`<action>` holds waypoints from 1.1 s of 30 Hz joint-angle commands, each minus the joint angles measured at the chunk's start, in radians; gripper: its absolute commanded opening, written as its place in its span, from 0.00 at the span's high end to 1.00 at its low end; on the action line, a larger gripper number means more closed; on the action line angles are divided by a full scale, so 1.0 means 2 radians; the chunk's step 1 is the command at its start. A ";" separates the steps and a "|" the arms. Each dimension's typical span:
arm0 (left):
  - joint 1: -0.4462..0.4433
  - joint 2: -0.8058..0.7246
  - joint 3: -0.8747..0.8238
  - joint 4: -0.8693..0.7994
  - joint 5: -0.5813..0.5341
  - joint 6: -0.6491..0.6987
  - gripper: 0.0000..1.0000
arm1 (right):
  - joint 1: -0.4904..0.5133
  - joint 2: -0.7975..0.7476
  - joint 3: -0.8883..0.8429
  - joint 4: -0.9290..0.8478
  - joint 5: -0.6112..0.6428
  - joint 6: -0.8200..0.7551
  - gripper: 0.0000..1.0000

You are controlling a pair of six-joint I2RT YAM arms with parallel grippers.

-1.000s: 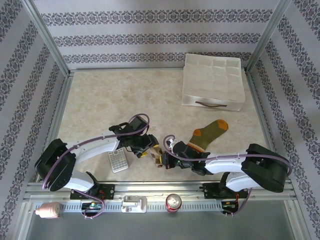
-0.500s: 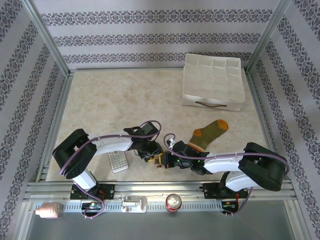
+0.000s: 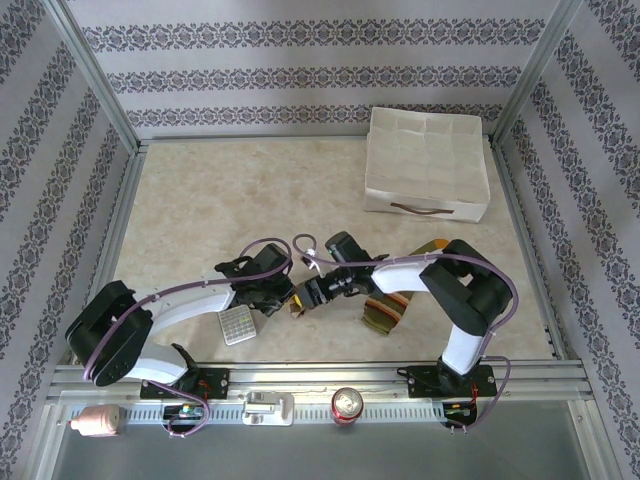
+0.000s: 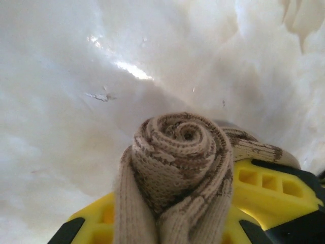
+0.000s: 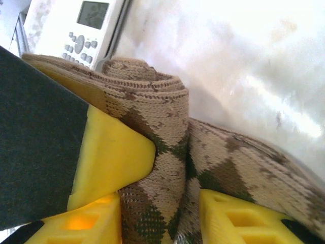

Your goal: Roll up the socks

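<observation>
Two socks are in play. The argyle sock (image 4: 177, 162) is wound into a tight spiral near the front middle of the desk (image 3: 230, 200). The green sock (image 3: 385, 312) lies flat just to its right, partly under the right arm and not yet rolled.

The left pincer (image 4: 175, 201) is closed hard on the roll, a yellow finger on either side of the coil. The right pincer (image 5: 177, 175) stands partly apart with the sock's loose tail between its fingers. The cloth touches both, but I cannot tell whether it is really pinching.

As I see it, the main risk is the coil springing open. Only a squeeze across its middle holds it, so if the left pincer eases off before the cuff is folded over, the turns will likely slacken. A pull by the two arms in different directions could also drag the tail out and undo the outer wrap. The calculator (image 5: 86, 30) sits close beside the roll, and a sweeping finger might knock it.

No writing is readable. The calculator's keys and screen are plain to see but show nothing I can read, and I see no label on the white box (image 3: 428, 160) at the back or the can (image 3: 347, 404) by the front rail.
</observation>
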State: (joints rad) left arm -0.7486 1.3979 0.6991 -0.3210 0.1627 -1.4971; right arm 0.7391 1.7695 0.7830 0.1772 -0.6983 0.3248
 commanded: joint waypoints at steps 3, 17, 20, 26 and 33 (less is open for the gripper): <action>-0.015 0.005 0.031 -0.102 -0.001 -0.035 1.00 | -0.021 -0.062 0.012 -0.031 0.009 -0.076 0.57; -0.017 -0.008 0.036 -0.117 -0.016 -0.025 1.00 | 0.069 -0.108 -0.090 0.023 0.163 0.196 0.84; -0.018 -0.009 0.032 -0.099 -0.005 -0.021 1.00 | 0.073 -0.081 -0.087 0.029 0.173 0.215 0.88; -0.023 0.005 0.048 -0.109 0.046 0.003 1.00 | 0.053 -0.004 -0.055 0.034 0.162 0.195 1.00; -0.024 0.054 0.087 -0.188 0.075 0.030 1.00 | 0.019 0.015 -0.056 0.033 0.133 0.162 1.00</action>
State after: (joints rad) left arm -0.7795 1.4551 0.8394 -0.5610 0.2623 -1.4803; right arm 0.8005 1.7580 0.6880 0.3183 -0.4679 0.6960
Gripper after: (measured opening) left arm 0.115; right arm 0.044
